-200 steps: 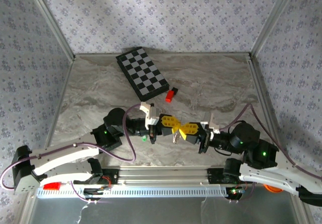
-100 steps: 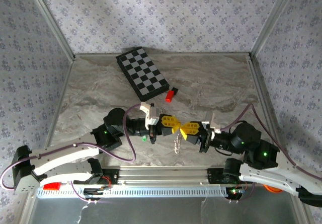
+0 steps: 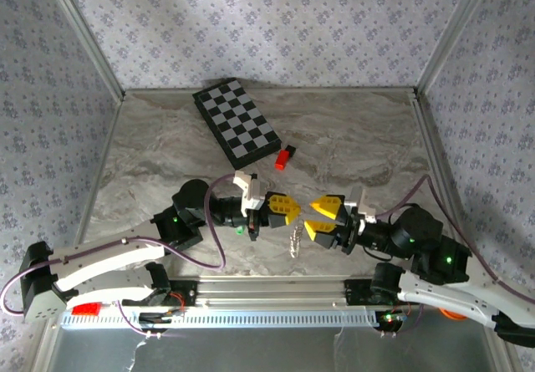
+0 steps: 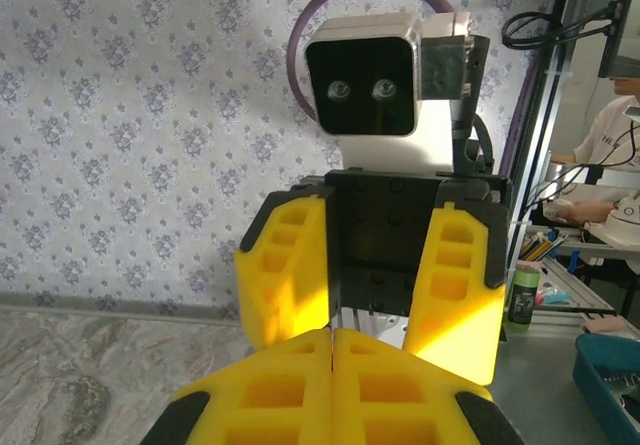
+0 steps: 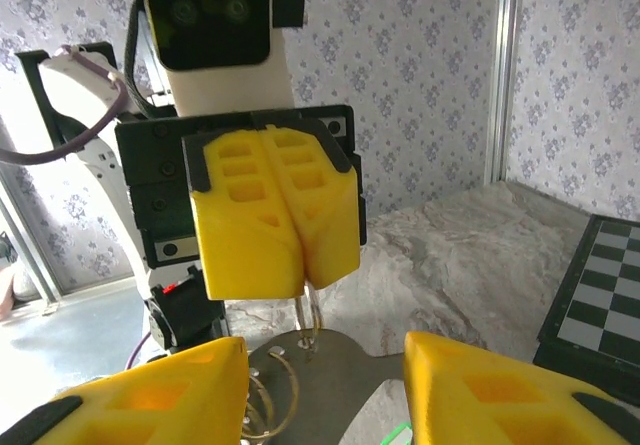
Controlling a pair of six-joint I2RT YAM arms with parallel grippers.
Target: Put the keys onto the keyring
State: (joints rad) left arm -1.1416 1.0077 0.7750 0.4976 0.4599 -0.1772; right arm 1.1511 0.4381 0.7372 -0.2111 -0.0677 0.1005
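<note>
My left gripper (image 3: 292, 211) is shut on the keyring (image 3: 296, 240), a pale glinting metal loop dangling below its yellow fingertips. In the right wrist view the shut left gripper (image 5: 300, 283) pinches the thin keyring (image 5: 312, 317), which runs down to a dark flat tag (image 5: 345, 390) with small rings (image 5: 262, 397) beside it. A bright green sliver (image 5: 396, 433) shows at the bottom edge; I cannot tell whether it is the key's head. My right gripper (image 3: 311, 215) stands open, facing the left one, with nothing between its fingers (image 5: 150, 395). The left wrist view shows the shut left gripper (image 4: 332, 337) and the open right fingers (image 4: 285, 270).
A black-and-white checkerboard (image 3: 236, 118) lies at the back of the marble table (image 3: 368, 138), with a red-and-black block (image 3: 285, 157) just in front of it. Patterned walls close the left, back and right sides. A purple cable (image 3: 219, 221) loops by the left wrist.
My right gripper has opened and drawn back to the right, away from the left fingertips. The keyring now hangs lower from the left gripper, which has stayed in place.
</note>
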